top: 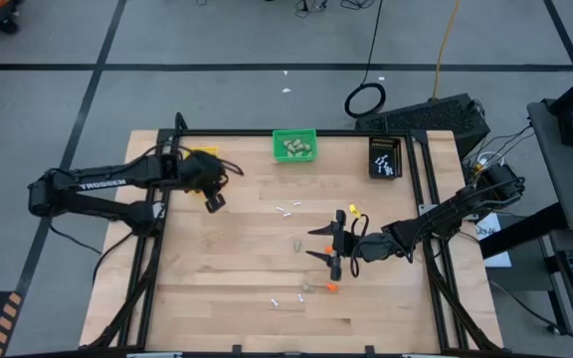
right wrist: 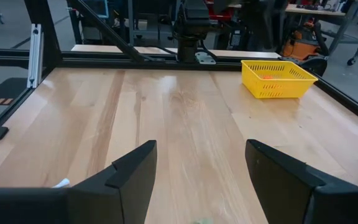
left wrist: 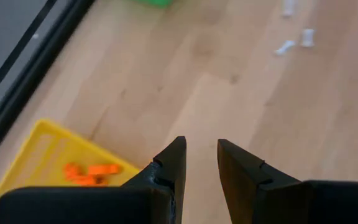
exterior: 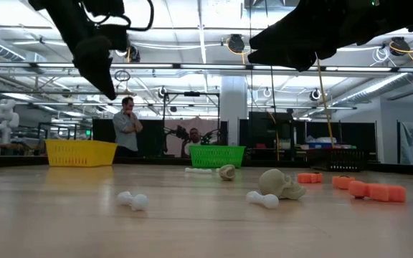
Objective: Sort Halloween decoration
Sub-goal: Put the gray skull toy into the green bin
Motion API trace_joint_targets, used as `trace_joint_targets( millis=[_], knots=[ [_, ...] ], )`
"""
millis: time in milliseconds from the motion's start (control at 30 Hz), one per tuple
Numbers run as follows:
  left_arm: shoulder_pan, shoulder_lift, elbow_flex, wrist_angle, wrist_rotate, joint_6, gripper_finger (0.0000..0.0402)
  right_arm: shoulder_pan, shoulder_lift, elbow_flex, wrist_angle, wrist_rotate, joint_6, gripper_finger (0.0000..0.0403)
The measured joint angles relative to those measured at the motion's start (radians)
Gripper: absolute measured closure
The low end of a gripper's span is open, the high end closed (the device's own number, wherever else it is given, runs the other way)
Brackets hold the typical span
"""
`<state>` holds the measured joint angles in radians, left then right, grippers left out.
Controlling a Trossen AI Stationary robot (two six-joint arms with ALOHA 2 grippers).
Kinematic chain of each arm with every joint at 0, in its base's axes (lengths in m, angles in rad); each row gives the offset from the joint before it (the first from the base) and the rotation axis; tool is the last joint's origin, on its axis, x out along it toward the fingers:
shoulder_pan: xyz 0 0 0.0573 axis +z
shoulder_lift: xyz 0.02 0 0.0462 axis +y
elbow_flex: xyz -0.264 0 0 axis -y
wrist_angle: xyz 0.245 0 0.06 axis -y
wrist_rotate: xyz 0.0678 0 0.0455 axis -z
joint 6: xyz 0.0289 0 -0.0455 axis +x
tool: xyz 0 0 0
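Observation:
Halloween decoration pieces lie loose on the wooden table: white sticks, orange bits and beige lumps. In the low view a beige skull-like lump rests beside a white stick and orange bits. My left gripper hangs above the table just near-right of the yellow bin. Its fingers stand narrowly open with nothing between them. My right gripper is about half open over the table's middle, close to level and pointing left, and holds nothing.
The yellow bin holds orange bits. A green bin with beige lumps and a black bin with white sticks stand along the far edge. More pieces lie near the front. People stand in the room beyond.

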<state>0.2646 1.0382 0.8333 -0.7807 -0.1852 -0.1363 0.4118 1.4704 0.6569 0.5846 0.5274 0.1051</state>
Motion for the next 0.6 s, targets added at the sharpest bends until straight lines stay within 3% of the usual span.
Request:
trace_joint_targets(
  millis=[600],
  knots=[
    [-0.436, 0.023, 0.0, 0.239, -0.049, -0.043, 0.0311, 0.0, 0.0, 0.0, -0.032, -0.001, 0.022, 0.0172]
  ],
)
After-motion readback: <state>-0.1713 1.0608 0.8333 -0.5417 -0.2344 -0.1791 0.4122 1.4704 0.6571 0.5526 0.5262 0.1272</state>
